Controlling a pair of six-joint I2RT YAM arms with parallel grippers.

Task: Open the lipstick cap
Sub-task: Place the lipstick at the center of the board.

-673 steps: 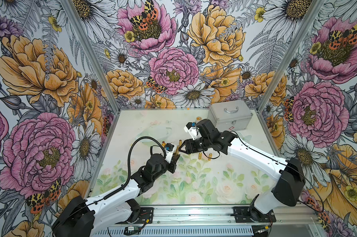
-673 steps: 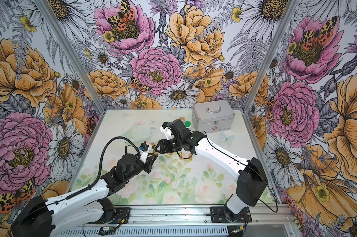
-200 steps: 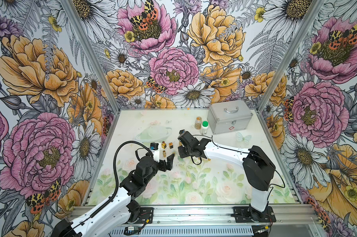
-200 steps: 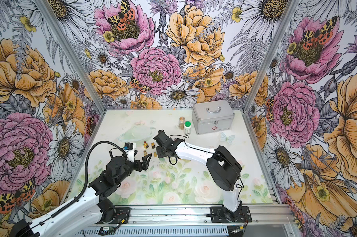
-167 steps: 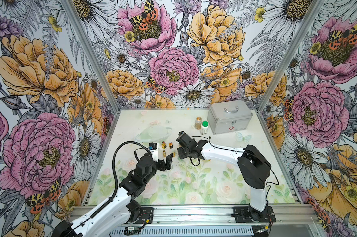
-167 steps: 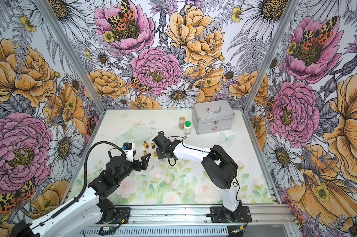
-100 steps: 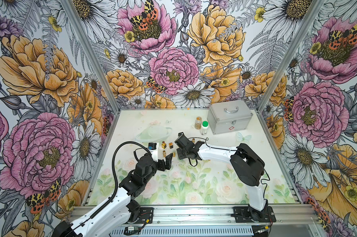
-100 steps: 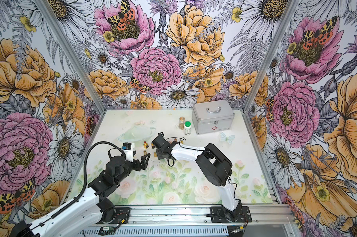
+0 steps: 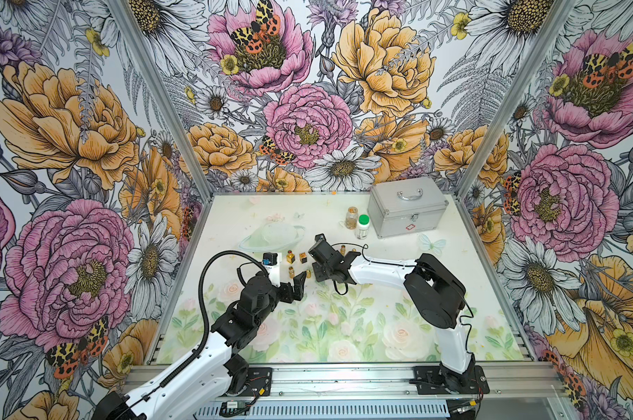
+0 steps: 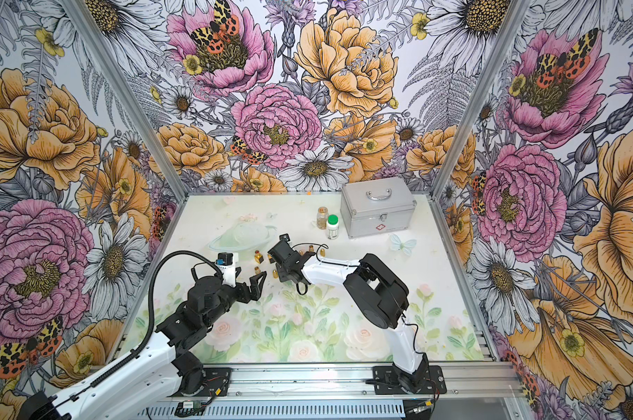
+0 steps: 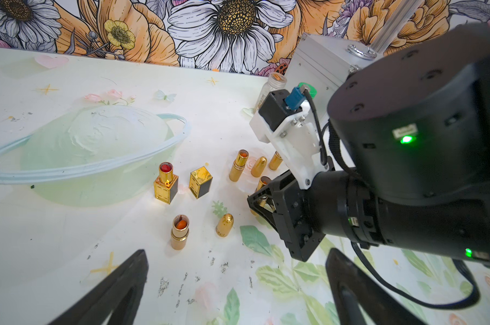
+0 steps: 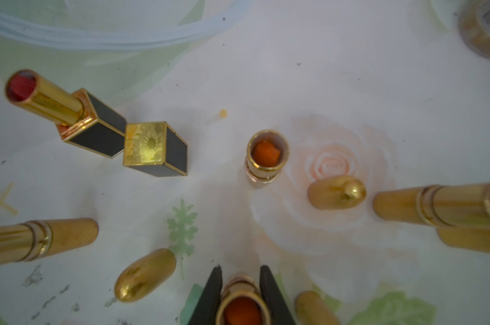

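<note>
Gripping right tool around orange-filled tube

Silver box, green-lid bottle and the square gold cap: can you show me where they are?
Silver box (image 9: 391, 218): top view, on its front wall.
Green-lid bottle (image 9: 363, 219): top view, on its green lid.
Square gold cap (image 12: 145, 143): right wrist view, on its shiny gold top face.

Both top views look steeply down over the whole table; wrist cameras, close in, share the lipsticks.
</note>
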